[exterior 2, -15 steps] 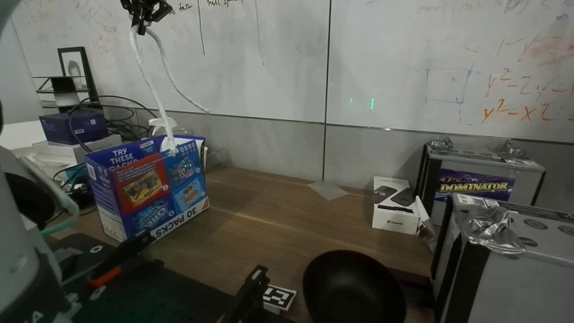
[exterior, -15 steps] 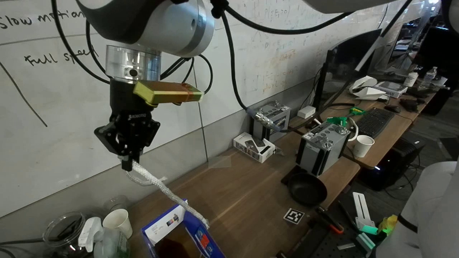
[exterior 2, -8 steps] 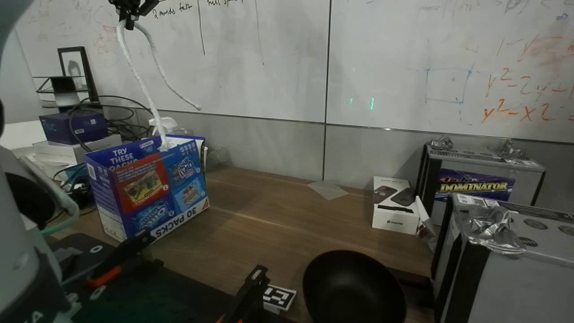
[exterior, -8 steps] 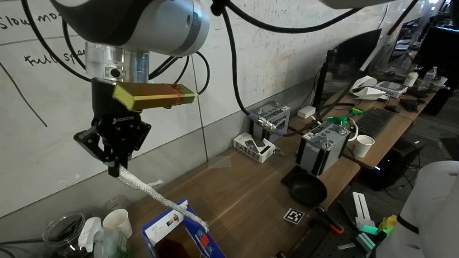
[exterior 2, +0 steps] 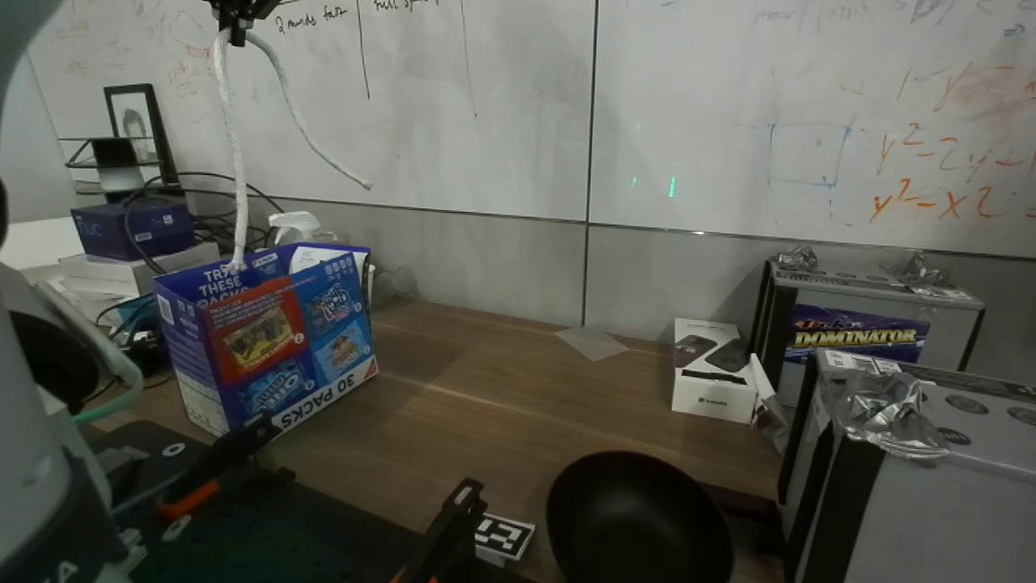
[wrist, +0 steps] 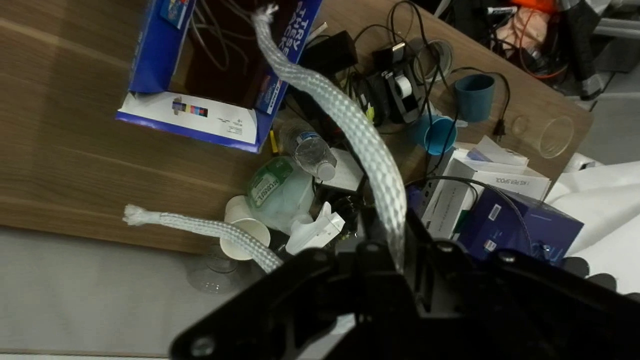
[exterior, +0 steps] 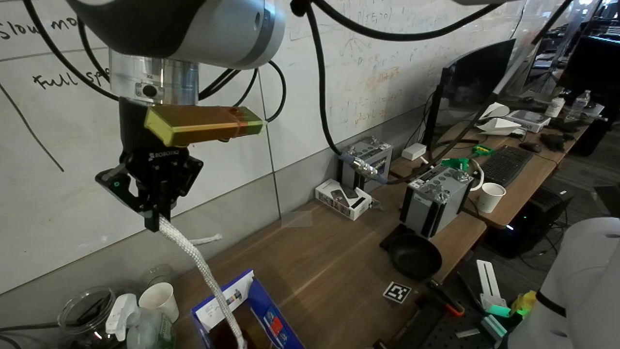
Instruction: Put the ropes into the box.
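A thick white braided rope [exterior: 202, 266] hangs from my gripper [exterior: 153, 224], which is shut on it high above the table. It also shows in an exterior view [exterior 2: 235, 154] and the wrist view [wrist: 370, 145]. One end hangs at the box's opening; the shorter end hangs free outside it. The blue box [exterior: 278, 322] stands open-topped on the table, also in an exterior view [exterior 2: 267, 348] and the wrist view [wrist: 192, 117]. My gripper is up and to the side of the box. Thin pale cords [wrist: 215, 40] lie inside the box. The rope's grip point is partly hidden between the fingers.
A spray bottle [exterior: 147, 329], paper cup [exterior: 160, 300] and clear jar [exterior: 87, 310] stand beside the box. A black bowl [exterior 2: 639, 518], white box [exterior 2: 712, 372] and grey devices [exterior 2: 914, 470] stand farther along. The whiteboard wall [exterior 2: 486, 121] runs behind the table.
My gripper has moved left, away from the box, in both exterior views, then slightly up. The rope's long end has swung off the box's rim to hang over the opening. The grip is unchanged.
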Robot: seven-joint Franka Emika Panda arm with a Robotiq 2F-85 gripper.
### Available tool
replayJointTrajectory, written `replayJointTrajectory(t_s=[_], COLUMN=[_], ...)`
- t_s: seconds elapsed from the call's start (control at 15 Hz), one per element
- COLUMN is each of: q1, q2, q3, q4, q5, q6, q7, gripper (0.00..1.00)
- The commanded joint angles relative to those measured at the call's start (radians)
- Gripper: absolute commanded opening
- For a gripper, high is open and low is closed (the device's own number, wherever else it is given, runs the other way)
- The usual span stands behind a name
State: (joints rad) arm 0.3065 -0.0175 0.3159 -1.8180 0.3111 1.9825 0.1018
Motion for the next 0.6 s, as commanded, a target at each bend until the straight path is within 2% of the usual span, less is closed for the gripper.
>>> replayJointTrajectory(t_s=[0.0,0.53], q1=[-0.002,-0.005], q2=[-0.037,-0.083], q3=[-0.005,-0.009], q4=[-0.038,-0.139], q5=[-0.020,-0.009], q6=[0.017,-0.004], q7=[0.018,0.017], gripper=[0.14,0.14])
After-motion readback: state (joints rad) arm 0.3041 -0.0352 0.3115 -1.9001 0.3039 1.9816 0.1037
